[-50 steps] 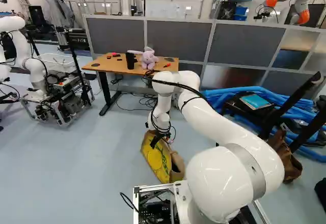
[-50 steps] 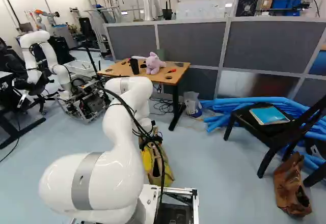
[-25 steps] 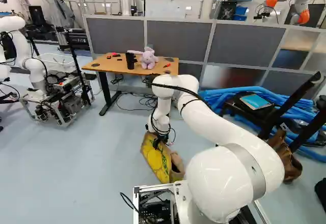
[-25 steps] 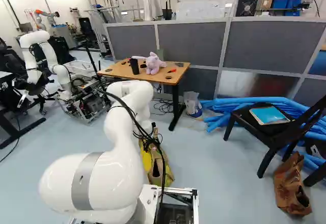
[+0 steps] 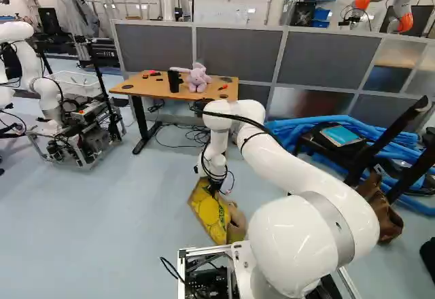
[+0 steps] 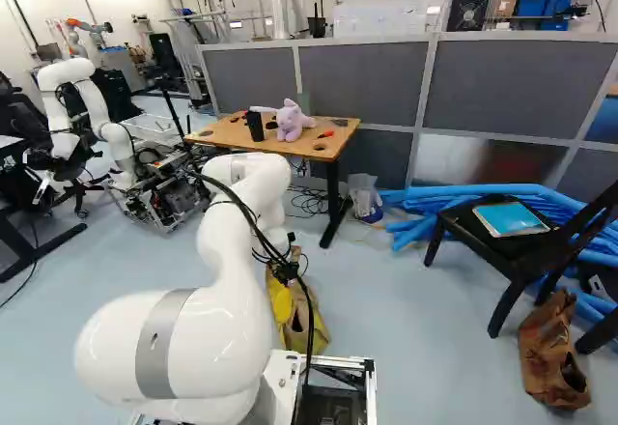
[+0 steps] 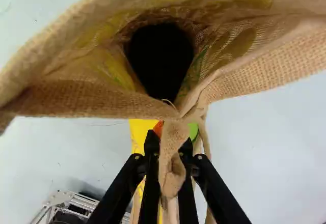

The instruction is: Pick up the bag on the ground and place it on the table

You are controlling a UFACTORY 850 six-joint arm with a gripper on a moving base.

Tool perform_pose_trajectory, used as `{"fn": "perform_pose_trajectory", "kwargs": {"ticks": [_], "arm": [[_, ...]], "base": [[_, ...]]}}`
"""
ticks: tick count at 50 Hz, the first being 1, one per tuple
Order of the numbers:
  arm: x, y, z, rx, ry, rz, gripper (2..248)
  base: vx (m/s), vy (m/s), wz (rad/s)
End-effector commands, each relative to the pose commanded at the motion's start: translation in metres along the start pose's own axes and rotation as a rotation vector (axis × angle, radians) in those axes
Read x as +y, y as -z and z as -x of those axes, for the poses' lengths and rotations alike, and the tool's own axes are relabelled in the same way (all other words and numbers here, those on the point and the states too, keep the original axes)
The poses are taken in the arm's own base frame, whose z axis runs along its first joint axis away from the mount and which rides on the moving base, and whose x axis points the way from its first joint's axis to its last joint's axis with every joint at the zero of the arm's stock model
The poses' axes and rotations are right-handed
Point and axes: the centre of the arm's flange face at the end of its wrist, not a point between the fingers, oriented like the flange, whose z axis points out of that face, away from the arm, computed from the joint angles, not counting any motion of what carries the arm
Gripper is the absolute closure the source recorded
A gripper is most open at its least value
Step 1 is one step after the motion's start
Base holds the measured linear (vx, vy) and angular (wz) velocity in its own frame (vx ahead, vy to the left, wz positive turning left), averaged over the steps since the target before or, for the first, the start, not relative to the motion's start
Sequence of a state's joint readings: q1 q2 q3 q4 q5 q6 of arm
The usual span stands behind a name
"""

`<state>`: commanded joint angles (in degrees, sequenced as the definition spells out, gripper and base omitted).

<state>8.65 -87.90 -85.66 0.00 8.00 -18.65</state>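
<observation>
In the left base view my gripper (image 5: 215, 187) is down at the top of the yellow and tan bag (image 5: 209, 214), which stands on the floor just ahead of the base. The wrist view shows the gripper (image 7: 171, 145) shut on a pinched fold of the bag's tan cloth, one finger on each side. Ahead of the fingers the bag's mouth (image 7: 97, 99) gapes around a dark inside. Farther off stands the table (image 5: 153, 87) with a wooden top.
A pink plush toy (image 6: 290, 121) and a black cup (image 6: 255, 126) are on the table. Another robot (image 5: 47, 95) stands left of it. A black chair (image 6: 512, 251), blue tubes (image 6: 425, 203) and a brown bag (image 6: 552, 353) are to the right.
My gripper's fingers have come together on the bag's cloth, drawing its top edge in a little. The arm has shifted only slightly, and the base has stayed put.
</observation>
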Motion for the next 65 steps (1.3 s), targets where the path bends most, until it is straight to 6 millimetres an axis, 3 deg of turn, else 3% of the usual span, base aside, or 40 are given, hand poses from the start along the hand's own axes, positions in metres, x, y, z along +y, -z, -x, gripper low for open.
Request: {"fn": "perform_pose_trajectory", "kwargs": {"ticks": [65], "arm": [[0.002,0.094,-0.006,0.021,0.000,0.007,215]], "base": [[0.000,0.000,0.000]]}}
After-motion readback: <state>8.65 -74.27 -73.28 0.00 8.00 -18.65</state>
